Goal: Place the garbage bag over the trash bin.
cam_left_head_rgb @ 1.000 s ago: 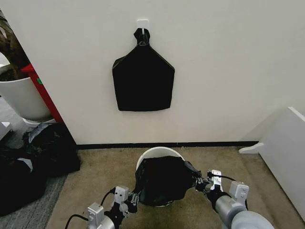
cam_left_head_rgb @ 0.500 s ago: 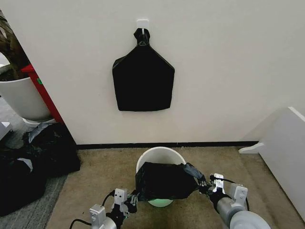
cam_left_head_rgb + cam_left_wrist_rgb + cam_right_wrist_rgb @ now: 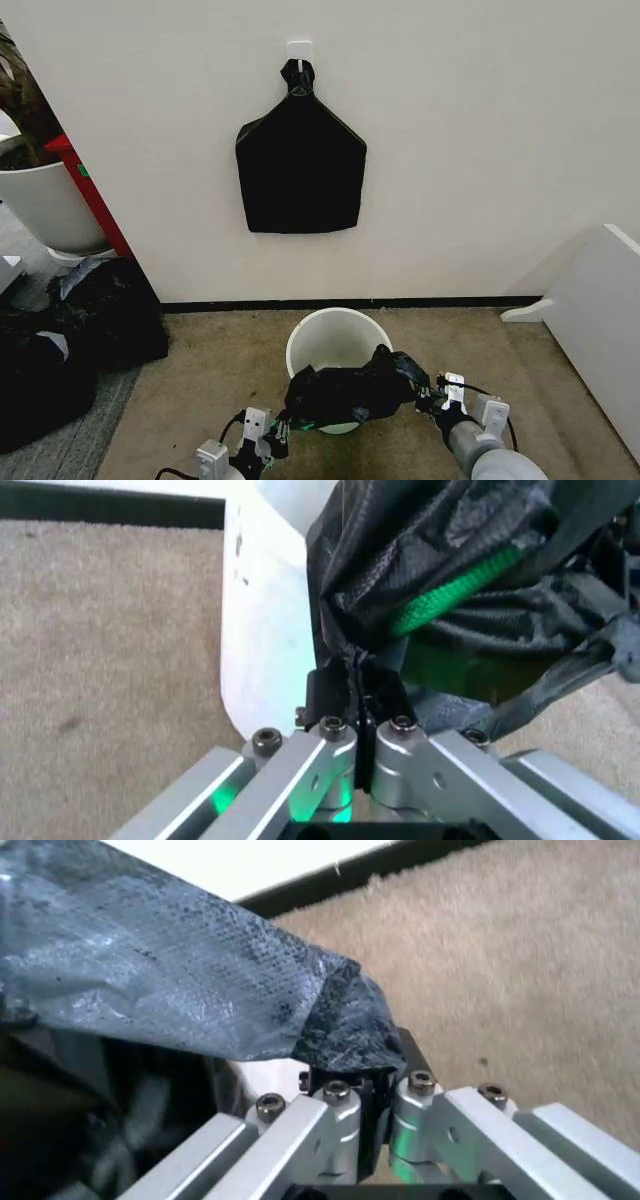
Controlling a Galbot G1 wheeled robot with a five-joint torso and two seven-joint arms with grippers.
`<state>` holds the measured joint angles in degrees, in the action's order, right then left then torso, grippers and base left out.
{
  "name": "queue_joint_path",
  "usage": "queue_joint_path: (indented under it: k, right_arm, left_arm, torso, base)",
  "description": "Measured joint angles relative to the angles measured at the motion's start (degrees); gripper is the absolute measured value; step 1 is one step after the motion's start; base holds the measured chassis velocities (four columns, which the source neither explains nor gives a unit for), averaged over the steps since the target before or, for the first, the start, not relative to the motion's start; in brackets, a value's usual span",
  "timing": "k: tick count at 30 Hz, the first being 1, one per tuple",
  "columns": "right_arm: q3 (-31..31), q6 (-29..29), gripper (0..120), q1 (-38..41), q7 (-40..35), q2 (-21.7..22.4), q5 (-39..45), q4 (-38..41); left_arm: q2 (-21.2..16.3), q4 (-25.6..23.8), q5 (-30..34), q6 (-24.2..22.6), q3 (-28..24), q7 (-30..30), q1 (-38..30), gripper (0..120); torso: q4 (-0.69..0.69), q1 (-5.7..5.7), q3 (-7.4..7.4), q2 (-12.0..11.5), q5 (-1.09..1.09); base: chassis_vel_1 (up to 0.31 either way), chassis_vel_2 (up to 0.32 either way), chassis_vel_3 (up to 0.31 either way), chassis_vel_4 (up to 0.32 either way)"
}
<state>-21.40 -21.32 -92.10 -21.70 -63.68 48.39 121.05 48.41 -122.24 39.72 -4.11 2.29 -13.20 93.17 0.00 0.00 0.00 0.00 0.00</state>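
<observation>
Both arms were in on this one, low at the near side of the bin [image 3: 335,345], each with a corner of the bag [image 3: 348,392]. The left gripper [image 3: 283,428] sat at the bag's left end, and its wrist view showed the fingers [image 3: 335,705] pinched tight together on a twist of black film, right beside the bin's white wall [image 3: 262,652]. The right gripper [image 3: 428,395] was at the other end, its fingers likewise clamped on a bunched fold of the bag [image 3: 345,1035], carpet [image 3: 500,975] beneath. Between them the bag hung as a crumpled band stretched across the near part of the rim, low against it, sagging in the middle; whether any film had gone inside the bin could not be told. The far part of the rim and most of the bin's opening lay bare, so the bin was not lined at all. This looked like the spreading-and-fitting step: bag held at two points and brought to the bin, mouth not yet opened over it. The next move, by my reading, called for the two grips to draw apart and lift so the mouth gaped wide, then carry forward and down past the far rim so the film hooked over the rolled edge all round. The film was thin and slack, so it would likely bunch instead of opening. On the wall behind hung another black bag [image 3: 300,165], untouched.
</observation>
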Motion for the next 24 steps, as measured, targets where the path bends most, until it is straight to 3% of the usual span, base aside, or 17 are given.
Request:
queue_joint_path:
  k: [14, 24]
  right_arm:
    - [1.0, 0.0, 0, 5.2, 8.6, 1.1, -3.4, -5.9]
    - [0.5, -2.1, 0, 9.0, 14.6, 2.2, -1.1, -10.6]
  left_arm:
    - [1.2, 0.2, 8.3, -1.6, 0.6, -2.1, -3.8, 0]
    - [2.5, 2.3, 12.2, -2.2, 0.7, -3.0, -5.7, 0]
  torso:
    - [0.00, 0.00, 0.00, 0.0, 0.01]
    - [0.00, 0.00, 0.00, 0.0, 0.00]
  base:
    - [0.000, 0.000, 0.000, 0.000]
    - [0.000, 0.000, 0.000, 0.000]
